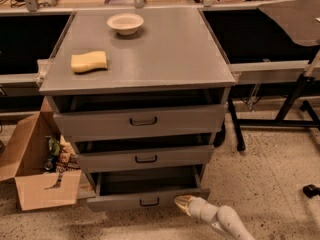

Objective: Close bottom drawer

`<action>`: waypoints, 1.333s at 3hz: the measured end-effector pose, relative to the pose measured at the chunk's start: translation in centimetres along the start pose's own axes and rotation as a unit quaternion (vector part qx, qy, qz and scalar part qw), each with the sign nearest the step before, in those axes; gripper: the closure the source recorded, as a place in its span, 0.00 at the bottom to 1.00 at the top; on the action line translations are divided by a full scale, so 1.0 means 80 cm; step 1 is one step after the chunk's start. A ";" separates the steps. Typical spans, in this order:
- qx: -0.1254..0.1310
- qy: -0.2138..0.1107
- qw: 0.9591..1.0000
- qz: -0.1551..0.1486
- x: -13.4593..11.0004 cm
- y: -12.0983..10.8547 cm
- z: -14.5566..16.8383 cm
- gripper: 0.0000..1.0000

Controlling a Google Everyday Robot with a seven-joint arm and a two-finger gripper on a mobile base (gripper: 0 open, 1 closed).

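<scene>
The grey cabinet [145, 69] has three drawers. The bottom drawer [148, 199] is the slimmest, with a small black bail handle [149, 202], and stands pulled out so its grey tray floor shows. My gripper [181, 202] comes in from the lower right on a white arm [220, 220]. Its tip touches the right end of the bottom drawer's front panel. The two upper drawers [142, 120] stand slightly ajar.
A yellow sponge [89, 61] and a white bowl [125, 23] sit on the cabinet top. An open cardboard box [35, 169] with items stands on the floor at the left. A black table leg frame [280, 116] stands to the right on speckled floor.
</scene>
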State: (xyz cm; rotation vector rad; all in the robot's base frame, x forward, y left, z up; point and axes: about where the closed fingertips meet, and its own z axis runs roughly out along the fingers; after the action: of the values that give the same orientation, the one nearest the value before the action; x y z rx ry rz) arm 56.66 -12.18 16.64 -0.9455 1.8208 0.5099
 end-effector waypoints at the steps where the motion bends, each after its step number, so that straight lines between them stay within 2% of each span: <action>1: 0.015 -0.020 1.000 0.014 -0.007 -0.010 0.001 1.00; 3: 0.025 -0.035 0.999 0.023 -0.013 -0.028 0.006 1.00; 4: 0.025 -0.035 0.999 0.023 -0.013 -0.027 0.006 1.00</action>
State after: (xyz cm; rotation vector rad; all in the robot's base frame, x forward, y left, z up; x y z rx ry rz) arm 58.89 -12.79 17.56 -0.8447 1.7877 0.5164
